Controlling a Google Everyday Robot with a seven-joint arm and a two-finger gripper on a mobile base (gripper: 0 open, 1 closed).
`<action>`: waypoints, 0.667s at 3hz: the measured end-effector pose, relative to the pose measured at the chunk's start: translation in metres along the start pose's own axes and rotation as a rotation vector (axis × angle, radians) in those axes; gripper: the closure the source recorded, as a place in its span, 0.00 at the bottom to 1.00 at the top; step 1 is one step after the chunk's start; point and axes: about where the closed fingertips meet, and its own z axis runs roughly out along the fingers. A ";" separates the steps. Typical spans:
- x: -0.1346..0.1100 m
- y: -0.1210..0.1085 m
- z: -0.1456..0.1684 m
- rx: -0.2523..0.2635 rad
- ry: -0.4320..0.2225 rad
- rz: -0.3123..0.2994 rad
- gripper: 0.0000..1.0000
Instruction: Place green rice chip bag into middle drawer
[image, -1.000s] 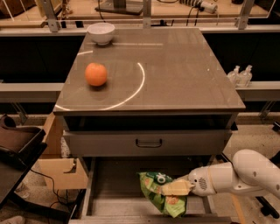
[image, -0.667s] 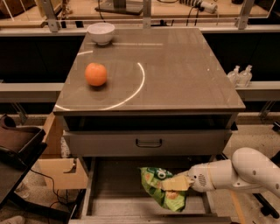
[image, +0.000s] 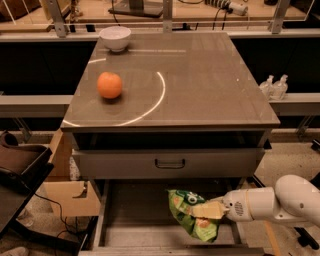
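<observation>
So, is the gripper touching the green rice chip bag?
Touching. The camera view shows the gripper, at lower right, opening at the right side of the green rice chip bag over the open middle drawer; no gap shows between them.

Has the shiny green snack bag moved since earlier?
Yes, slightly: the shiny green snack bag, in the hand above the grey metal drawer, shifted to the right.

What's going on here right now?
The arm reaches in from the right, and its claw is opening at the green rice chip bag over the open middle drawer. The bag is not yet released; whether it touches the drawer floor is unclear. The drawer above is closed. An orange and a white bowl sit on the cabinet top.
</observation>
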 end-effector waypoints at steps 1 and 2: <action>0.008 -0.005 -0.014 0.019 -0.023 0.020 0.58; 0.013 -0.009 -0.023 0.033 -0.039 0.034 0.35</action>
